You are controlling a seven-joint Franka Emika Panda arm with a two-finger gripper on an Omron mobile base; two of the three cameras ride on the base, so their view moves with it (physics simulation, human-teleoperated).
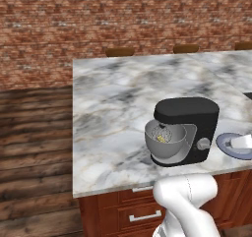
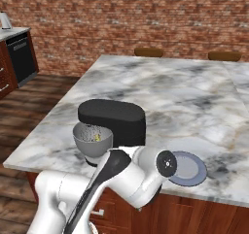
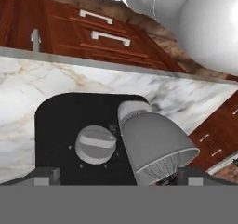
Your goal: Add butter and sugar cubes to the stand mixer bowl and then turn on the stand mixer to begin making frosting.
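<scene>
your gripper hangs spread, low in frame, over the stand mixer's silver knob; butter seemingly sits in the stand mixer bowl.

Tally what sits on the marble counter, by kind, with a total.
Stand mixer: 1
Stand mixer bowl: 1
Butter in the bowl: 1
Blue-grey plate: 1
Total: 4
</scene>
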